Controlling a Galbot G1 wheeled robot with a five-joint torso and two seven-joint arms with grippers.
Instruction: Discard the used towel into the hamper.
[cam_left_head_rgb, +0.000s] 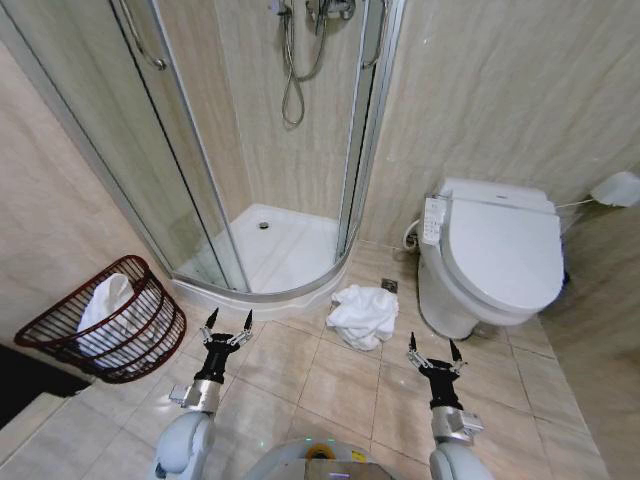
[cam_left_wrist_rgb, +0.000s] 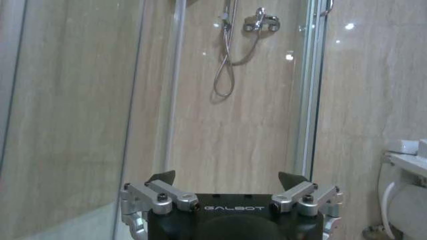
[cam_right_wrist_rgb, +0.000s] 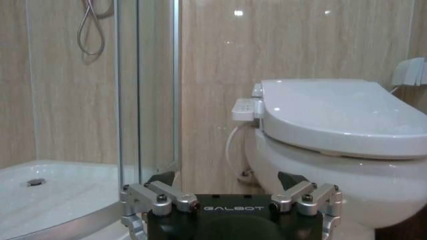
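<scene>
Head view: used towel lies crumpled on the tiled floor, between the curved lip of the shower tray and the base of the toilet. It sits ahead of both grippers, between their two lines, somewhat nearer the right gripper than the left gripper. Neither gripper touches it.

Hamper stands on the floor at the robot's left, beside the wall and outside the shower's glass door. It is upright, its open mouth turned up. It lies just left of the left gripper, apart from it, and well apart from the towel on the floor.

Towel: white, bunched into a loose heap with soft folds. Hamper: dark red-brown wire, round, openwork with horizontal rings; a white cloth already lies inside it.

Left gripper: fingers spread wide, holding nothing, pointed toward the shower wall with its hose and mixer. Right gripper: fingers spread wide as well, holding nothing, pointed toward the toilet and the edge of the shower tray.

Writing: "GALBOT" reads in pale letters on the dark body of each gripper in the wrist views.
</scene>
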